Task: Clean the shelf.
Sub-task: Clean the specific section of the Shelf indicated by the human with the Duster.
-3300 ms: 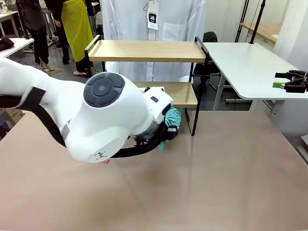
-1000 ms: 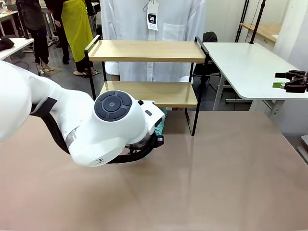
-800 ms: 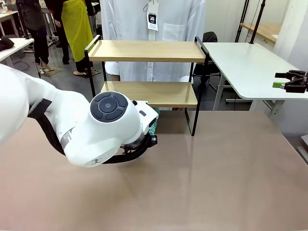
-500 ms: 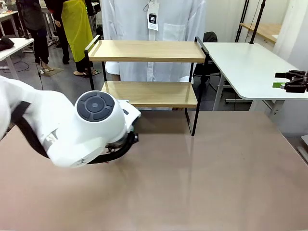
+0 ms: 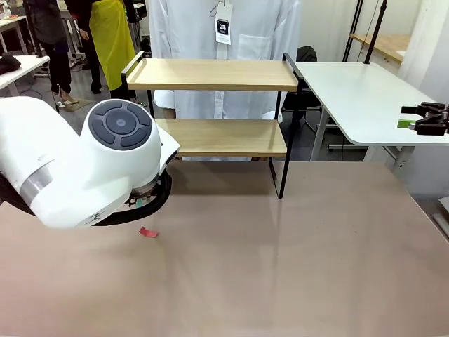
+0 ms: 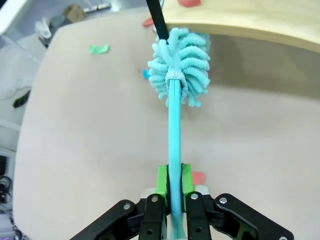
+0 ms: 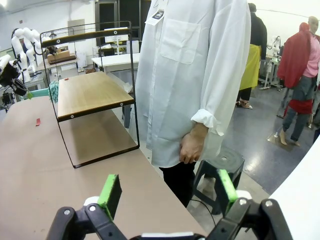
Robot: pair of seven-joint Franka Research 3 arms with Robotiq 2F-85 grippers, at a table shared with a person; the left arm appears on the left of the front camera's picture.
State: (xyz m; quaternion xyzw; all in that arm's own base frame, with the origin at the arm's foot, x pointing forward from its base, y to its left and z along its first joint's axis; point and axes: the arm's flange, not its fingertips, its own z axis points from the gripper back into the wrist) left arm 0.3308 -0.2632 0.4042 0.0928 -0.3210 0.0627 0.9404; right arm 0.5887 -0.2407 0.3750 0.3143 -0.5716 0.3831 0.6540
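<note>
The shelf stands at the counter's far side, its 2 boards nearly bare, yet a red scrap lies on the lower board, so cleaning seems unfinished. The left gripper's jaws pinch the handle of a teal duster, its head just beside the shelf's black leg; the right gripper's jaws stand spread and empty.
</note>
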